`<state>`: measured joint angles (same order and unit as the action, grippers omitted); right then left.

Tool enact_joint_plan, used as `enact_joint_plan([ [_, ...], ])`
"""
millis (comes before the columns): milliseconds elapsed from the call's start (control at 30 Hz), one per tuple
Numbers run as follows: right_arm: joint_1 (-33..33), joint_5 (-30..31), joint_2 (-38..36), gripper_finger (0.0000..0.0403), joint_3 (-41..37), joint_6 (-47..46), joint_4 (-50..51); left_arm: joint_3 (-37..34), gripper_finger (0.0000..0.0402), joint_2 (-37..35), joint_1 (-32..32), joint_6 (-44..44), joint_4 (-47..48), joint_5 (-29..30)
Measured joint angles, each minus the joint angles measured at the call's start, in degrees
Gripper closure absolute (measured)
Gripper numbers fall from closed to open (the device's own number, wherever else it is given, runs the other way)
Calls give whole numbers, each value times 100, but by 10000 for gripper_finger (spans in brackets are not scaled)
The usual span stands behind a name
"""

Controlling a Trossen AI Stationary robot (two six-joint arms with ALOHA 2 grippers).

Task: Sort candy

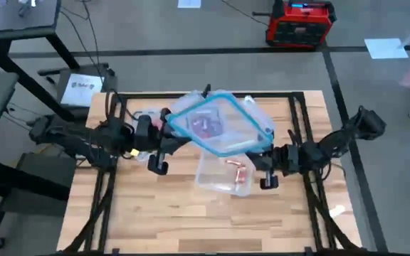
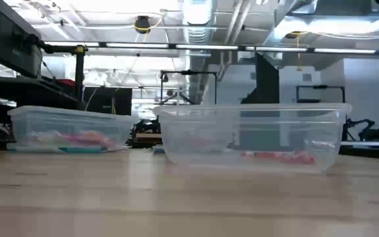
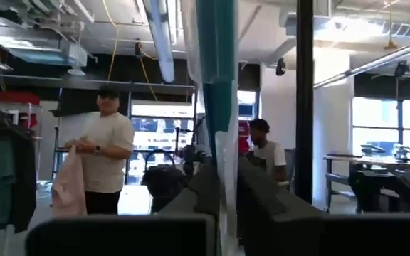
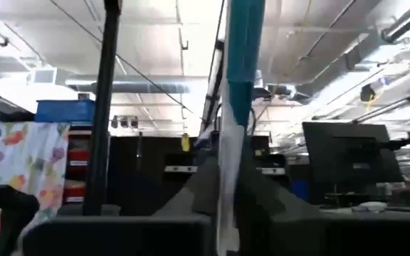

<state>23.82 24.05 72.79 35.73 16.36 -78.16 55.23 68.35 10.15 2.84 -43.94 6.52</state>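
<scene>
Clear rectangular plastic lid with teal rim (image 1: 219,124) hangs between left gripper (image 1: 168,126) and right gripper (image 1: 269,151), each clenched on an opposite rim edge above the wooden table (image 1: 155,213).

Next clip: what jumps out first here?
A clear teal-rimmed plastic lid held up over mid-table, pinched at opposite edges by the left gripper and right gripper. Beneath it, a clear rectangular plastic tub holds red wrapped candies; another tub holds pink pieces.
</scene>
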Motion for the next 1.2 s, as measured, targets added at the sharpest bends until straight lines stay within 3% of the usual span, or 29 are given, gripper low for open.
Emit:
enact_joint_plan([
  [200, 346, 836, -241, 398, 0, 64, 531, 3, 383, -224, 2, 381, 836, 158],
  [300, 549, 1272, -497, 399, 0, 83, 1024, 1, 348, -324, -6, 363, 1451, 338],
  [567, 1155, 2010, -1216, 401, 4, -163, 2037, -12, 243, -423, -33, 467, 3460, 1616],
  [800, 1766, 2535, -1737, 401, 7, -597, 3154, -12, 233, -608, -37, 265, 4876, 2218],
  [1067, 2111, 2706, -1999, 402, 7, -2015, 4876, -12, 235, -1066, -127, -305, 4936, 2217],
  [1200, 2162, 2711, -2005, 402, 7, -2537, 5271, -12, 236, -1343, -127, -558, 4985, 1526],
])
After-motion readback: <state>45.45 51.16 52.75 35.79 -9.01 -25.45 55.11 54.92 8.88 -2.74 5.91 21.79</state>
